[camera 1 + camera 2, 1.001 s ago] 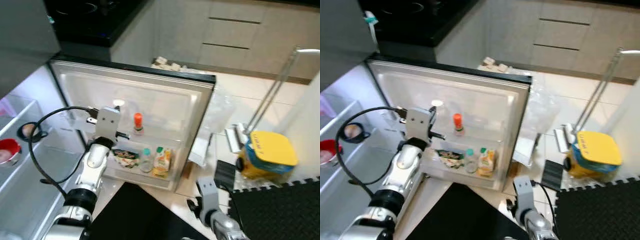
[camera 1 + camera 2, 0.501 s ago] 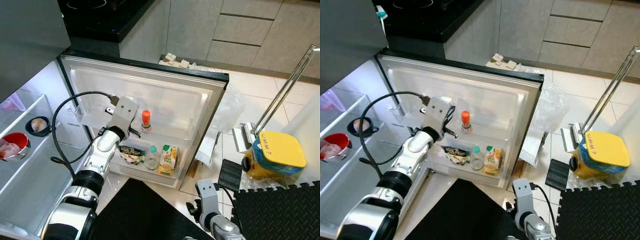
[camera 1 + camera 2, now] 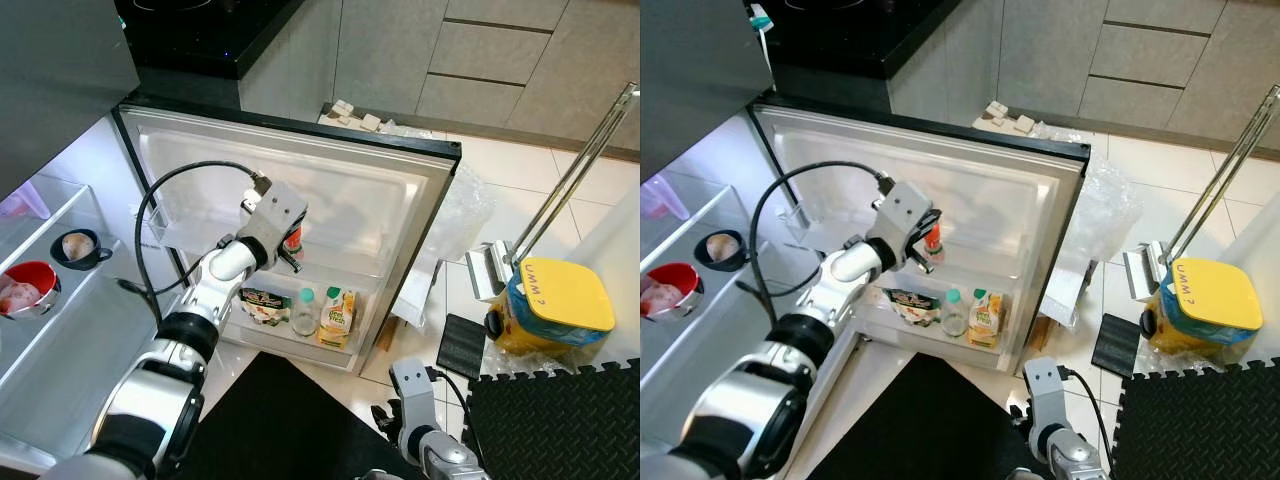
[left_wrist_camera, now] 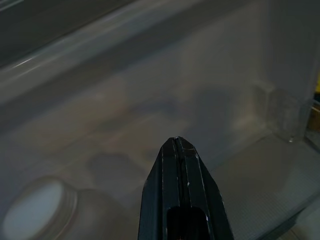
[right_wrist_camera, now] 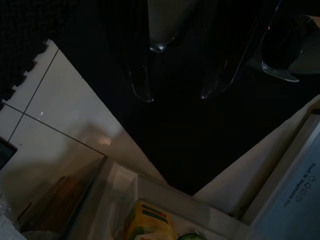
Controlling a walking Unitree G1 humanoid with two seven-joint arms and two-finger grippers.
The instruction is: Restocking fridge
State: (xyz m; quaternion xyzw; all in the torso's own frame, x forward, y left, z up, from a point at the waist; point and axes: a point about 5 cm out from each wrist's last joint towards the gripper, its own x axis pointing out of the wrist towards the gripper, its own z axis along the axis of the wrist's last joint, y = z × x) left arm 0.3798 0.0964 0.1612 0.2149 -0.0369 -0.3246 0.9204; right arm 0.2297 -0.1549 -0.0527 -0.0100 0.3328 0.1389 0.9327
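Kitchen floor tiles (image 3: 560,190) lie pale at 2 o'clock, and grey cabinets run along 12 o'clock. Before us the fridge door (image 3: 400,215) stands swung open. On its middle shelf we count one bottle (image 3: 932,238) with a red cap, upright. Our left claw (image 3: 927,238) is at that shelf, just beside this bottle; in the left wrist view its two fingers (image 4: 181,200) lie pressed together, gripping nothing, with one pale round lid (image 4: 39,216) blurred near them.

On the lower door shelf (image 3: 300,345) we count three things in a row: one packet (image 3: 263,307) at 9 o'clock, one clear bottle (image 3: 305,313) with a green cap in the middle, and one juice carton (image 3: 337,318) at 3 o'clock.

Inside the fridge at 9 o'clock sit two bowls: one dark (image 3: 76,246), one red (image 3: 25,292).

Our right claw (image 5: 176,75) hangs low over one black mat (image 3: 270,430); we cannot tell how far it is open.

One yellow-lidded tub (image 3: 553,308) rests on the floor at 3 o'clock.
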